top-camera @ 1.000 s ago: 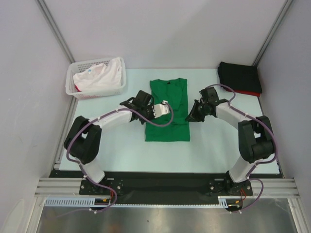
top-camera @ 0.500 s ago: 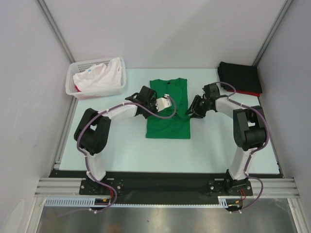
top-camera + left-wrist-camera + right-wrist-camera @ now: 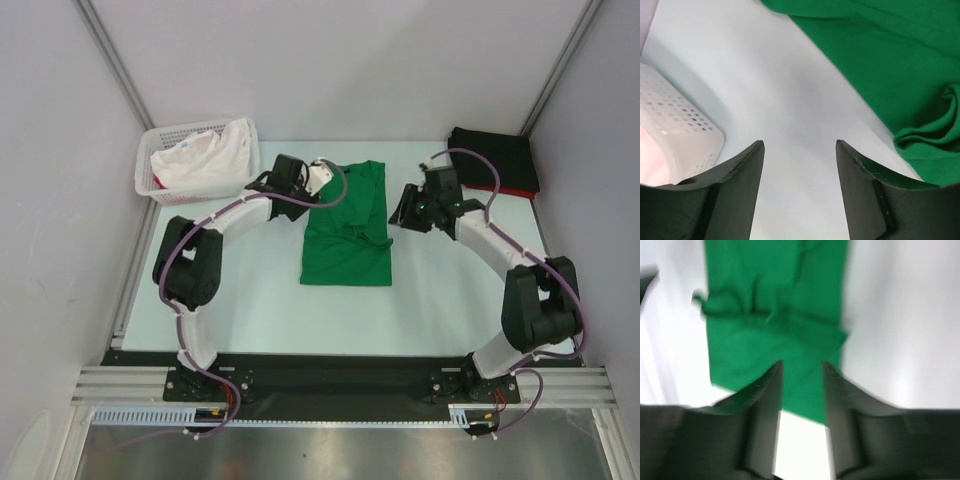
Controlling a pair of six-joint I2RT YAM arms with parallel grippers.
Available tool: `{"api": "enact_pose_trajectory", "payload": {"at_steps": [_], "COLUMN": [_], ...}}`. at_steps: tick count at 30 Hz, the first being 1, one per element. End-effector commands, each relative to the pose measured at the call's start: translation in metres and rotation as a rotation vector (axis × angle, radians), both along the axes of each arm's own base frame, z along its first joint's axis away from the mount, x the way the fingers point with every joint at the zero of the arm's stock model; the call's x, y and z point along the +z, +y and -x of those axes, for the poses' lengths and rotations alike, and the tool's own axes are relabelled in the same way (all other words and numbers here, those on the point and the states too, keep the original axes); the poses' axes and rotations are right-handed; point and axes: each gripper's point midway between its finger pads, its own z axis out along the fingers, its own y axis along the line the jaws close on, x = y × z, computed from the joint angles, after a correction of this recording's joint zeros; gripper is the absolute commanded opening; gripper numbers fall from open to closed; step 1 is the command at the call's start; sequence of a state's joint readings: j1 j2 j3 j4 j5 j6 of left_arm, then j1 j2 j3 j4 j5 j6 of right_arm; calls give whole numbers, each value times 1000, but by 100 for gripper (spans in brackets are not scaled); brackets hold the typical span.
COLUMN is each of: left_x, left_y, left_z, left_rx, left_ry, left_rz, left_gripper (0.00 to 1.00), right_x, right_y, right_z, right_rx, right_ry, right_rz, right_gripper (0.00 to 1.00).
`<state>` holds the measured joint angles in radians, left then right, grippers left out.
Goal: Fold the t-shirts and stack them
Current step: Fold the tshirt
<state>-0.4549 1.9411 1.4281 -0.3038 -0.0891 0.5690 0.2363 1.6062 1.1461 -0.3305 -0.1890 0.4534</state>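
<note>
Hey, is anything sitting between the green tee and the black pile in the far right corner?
Only the robot's own arm. The right end effector hangs open at the right edge of the green tee, and its wrist sits in the gap before the black pile. No loose object shows between them.

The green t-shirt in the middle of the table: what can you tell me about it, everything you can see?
The green t-shirt is plain, bright green, soft-looking cloth. It lies on the pale table with its sides folded in to make a long rectangle, collar at the far end. A rumpled ridge crosses its middle, bunched toward the right edge. Nothing grips it: the left fingers stand apart over bare table just beside its far left edge.
</note>
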Motion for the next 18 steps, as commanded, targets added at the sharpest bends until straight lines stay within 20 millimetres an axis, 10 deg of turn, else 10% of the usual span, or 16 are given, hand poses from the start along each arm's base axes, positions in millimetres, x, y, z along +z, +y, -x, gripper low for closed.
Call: {"api": "enact_pose_trajectory", "payload": {"at_steps": [1, 9, 18], "left_x": [34, 56, 51], "left_y": [-6, 3, 14], "left_z": [-6, 46, 88], "left_rx": [43, 2, -52], "left_ry": [-40, 2, 99], "left_rz": [102, 182, 150], "left_gripper": [65, 75, 76], "right_x": [-16, -47, -71], "right_y": [47, 110, 104], "right_z": [42, 45, -21], "right_rx": [207, 378, 257], "right_ry": [19, 110, 105], "right_rz": [-10, -11, 167], "right_gripper": [37, 28, 32]}}
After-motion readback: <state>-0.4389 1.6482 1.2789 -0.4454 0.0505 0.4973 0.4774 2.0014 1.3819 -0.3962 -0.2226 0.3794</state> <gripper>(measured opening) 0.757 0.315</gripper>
